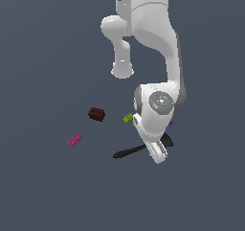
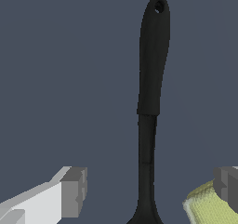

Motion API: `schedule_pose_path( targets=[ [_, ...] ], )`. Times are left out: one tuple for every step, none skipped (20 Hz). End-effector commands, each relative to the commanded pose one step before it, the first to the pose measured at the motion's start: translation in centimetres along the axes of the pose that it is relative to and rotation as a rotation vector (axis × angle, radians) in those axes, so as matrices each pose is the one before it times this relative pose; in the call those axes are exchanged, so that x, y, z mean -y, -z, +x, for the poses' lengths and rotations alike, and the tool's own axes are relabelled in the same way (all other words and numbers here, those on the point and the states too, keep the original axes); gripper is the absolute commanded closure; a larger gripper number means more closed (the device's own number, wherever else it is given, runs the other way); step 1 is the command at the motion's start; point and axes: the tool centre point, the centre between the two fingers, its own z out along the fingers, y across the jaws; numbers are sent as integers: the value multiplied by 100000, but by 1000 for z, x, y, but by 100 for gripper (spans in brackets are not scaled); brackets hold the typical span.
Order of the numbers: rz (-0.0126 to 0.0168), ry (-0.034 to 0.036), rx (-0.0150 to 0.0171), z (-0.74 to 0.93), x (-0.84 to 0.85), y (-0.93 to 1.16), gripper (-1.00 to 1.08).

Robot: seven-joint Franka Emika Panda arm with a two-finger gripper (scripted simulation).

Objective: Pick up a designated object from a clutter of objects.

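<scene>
A white robot arm (image 1: 153, 57) reaches down over a dark grey counter (image 1: 48, 191). Its end effector (image 2: 148, 193) hangs wide open and empty, directly above the black spatula (image 2: 151, 102). The spatula lies flat between the two fingers (image 2: 74, 190), its long handle running toward twelve o'clock in the wrist view, crosswise to the closing line. A pale yellow block (image 2: 209, 207) sits beside one finger.

Count, both views taken together:

- One black spatula with a long thin handle (image 1: 128, 152).
- One dark red studded brick (image 1: 96, 114).
- One pink studded brick (image 1: 74, 140).
- One small green brick (image 1: 128, 118).
- One pale yellow flat block (image 2: 211, 207), wrist view only.
- One purple object (image 1: 170, 125), a sliver beside the arm; shape unclear.
- Two grey fingers (image 2: 74, 191).
</scene>
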Motion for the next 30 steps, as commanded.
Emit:
schedule_pose_path(
  targets=[
    [57,-724,-113,5,30,-116,-92],
    [-62,453,73,-15,-24,55,-92],
    [0,0,0,-2,0,-38,-92],
    [0,0,0,-7,-1,-114,-92],
    [0,0,0,-12,-1,-190,-92],
    [7,-68,-5,25,-13,-260,-92],
    [0,0,0,-21,-4,-340,-92],
    [7,-69,-4,15,-16,-409,-92],
    [6,-69,-4,10,-19,-481,-92],
    [0,0,0,-37,-11,-556,-92],
    [8,-97,-7,20,-25,-597,-92],
    [6,-69,-6,8,-17,-533,-92],
    [5,-48,-5,3,-7,-452,-92],
    [0,0,0,-19,8,-374,-92],
    [0,0,0,-10,17,-293,-92],
    [17,-65,-17,37,16,-200,-92],
    [0,0,0,5,32,-138,-92],
    [0,0,0,8,30,-71,-92],
    [0,0,0,4,13,-20,-92],
    [0,0,0,0,0,0,108],
    [0,0,0,0,0,0,108],
    [0,0,0,0,0,0,108],
    [0,0,0,0,0,0,108],
    [0,0,0,0,0,0,108],
    [0,0,0,0,0,0,108],
    [0,0,0,0,0,0,108],
    [0,0,0,0,0,0,108],
    [0,0,0,0,0,0,108],
    [0,0,0,0,0,0,108],
    [-73,-61,23,3,-36,16,108]
  ],
)
